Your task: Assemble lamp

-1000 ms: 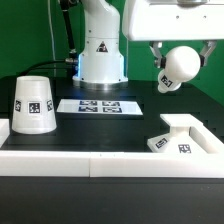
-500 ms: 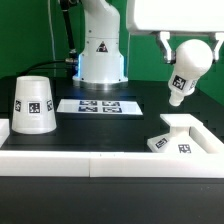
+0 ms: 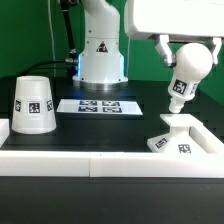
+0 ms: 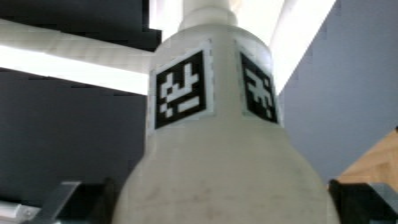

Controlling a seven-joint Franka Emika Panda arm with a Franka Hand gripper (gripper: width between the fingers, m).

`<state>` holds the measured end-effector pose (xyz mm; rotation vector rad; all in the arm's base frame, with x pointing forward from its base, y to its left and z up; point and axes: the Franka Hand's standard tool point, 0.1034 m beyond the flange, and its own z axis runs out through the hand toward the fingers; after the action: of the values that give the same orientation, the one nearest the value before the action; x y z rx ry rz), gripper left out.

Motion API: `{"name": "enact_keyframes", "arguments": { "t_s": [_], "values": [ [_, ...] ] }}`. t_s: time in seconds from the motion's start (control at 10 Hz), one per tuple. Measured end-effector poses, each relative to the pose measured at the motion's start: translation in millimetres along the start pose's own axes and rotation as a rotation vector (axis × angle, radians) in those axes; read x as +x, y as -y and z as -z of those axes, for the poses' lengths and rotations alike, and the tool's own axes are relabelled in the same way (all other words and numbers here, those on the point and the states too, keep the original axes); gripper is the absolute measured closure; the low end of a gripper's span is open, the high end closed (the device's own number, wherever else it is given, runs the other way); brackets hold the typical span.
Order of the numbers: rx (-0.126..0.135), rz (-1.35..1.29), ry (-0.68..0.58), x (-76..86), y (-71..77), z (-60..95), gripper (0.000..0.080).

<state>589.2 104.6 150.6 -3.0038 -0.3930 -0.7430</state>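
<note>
The claw (image 3: 190, 52) hangs in the upper right of the exterior view, closed around the round head of the lamp bulb (image 3: 187, 70). One dark finger (image 3: 163, 47) shows on the exterior view's left of the head. The bulb is off the counter (image 3: 115, 130) and tilted, its head uppermost and its cylindrical stem slanting down toward the exterior view's left. A black-and-white tag shows on the stem.

The stem's lower end is directly above the lamp base (image 3: 178, 130), with a narrow dark gap between the two, so they are not touching. The base is an angular white part lying on the black counter in the lower right of the frame, with two tags on its near face.

The lamp shade (image 3: 33, 105) stands at the middle left, well apart from the bulb and base. It is a tapered white cup with its narrow end up and a tag facing the camera. Between the shade and the base, the marker board (image 3: 100, 105) lies flat in front of the white robot pedestal (image 3: 100, 55). A white rail (image 3: 90, 163) runs across the front of the counter.

In the wrist view the bulb (image 4: 214, 120) nearly fills the picture, with two tags on its stem. The claw (image 4: 205, 200) grips its wide end, a dark fingertip (image 4: 63, 198) at each side.
</note>
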Motion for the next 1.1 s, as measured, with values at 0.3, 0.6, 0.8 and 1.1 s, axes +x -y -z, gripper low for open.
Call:
{"name": "enact_keyframes", "arguments": {
  "t_s": [0.3,0.6,0.8,1.1],
  "values": [
    [-0.003,-0.004,-0.008,-1.4,-2.0,-2.9,0.0220],
    [0.001,0.000,-0.020,-1.7,3.3,-5.2,0.0220],
    [-0.005,0.002,-0.061,-1.8,1.9,-7.0,0.0220],
    [-0.007,0.006,-0.085,0.4,2.9,-6.6,0.0220]
  ]
}}
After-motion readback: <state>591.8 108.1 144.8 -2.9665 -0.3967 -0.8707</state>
